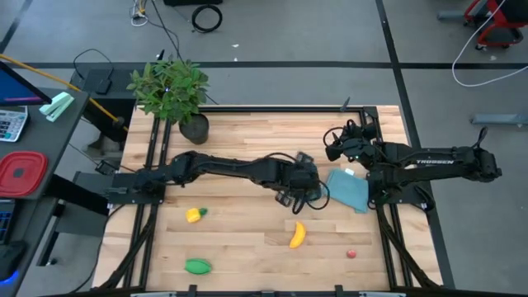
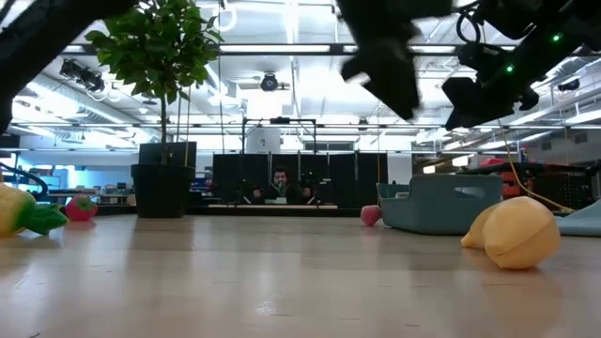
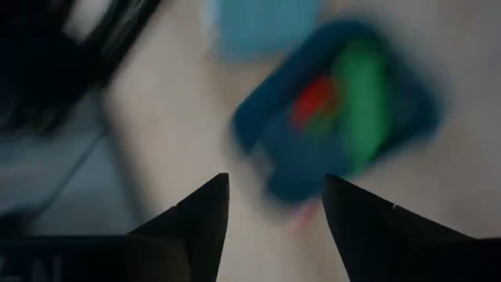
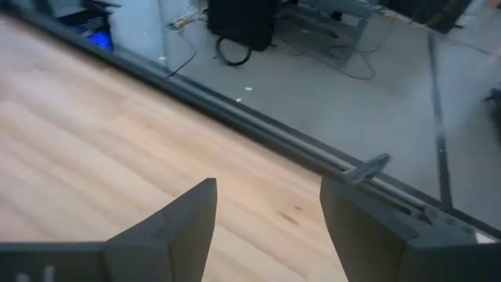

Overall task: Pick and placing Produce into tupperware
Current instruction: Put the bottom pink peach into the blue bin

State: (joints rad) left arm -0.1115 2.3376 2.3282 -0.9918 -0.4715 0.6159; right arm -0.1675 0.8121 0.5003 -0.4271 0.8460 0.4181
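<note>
Right now I have the left gripper (image 3: 274, 211) hovering over the small dark-blue rounded plastic tub (image 3: 337, 110) near the table's middle, jaws spread and empty; a green oblong piece (image 3: 362, 94) and a tiny red one (image 3: 315, 102) lie inside it. On the wooden table (image 1: 239, 239), the yellow toy banana (image 1: 297, 235) lies nearer me, the yellow piece with green stem (image 1: 195, 214) left. My right gripper (image 4: 266, 227) is moving over the table's back right part, open, empty.

table (image 1: 247, 239): pale wood, smooth | banana (image 1: 297, 235): matt plastic | tupperware (image 3: 337, 117): plastic, probably glossy
</note>
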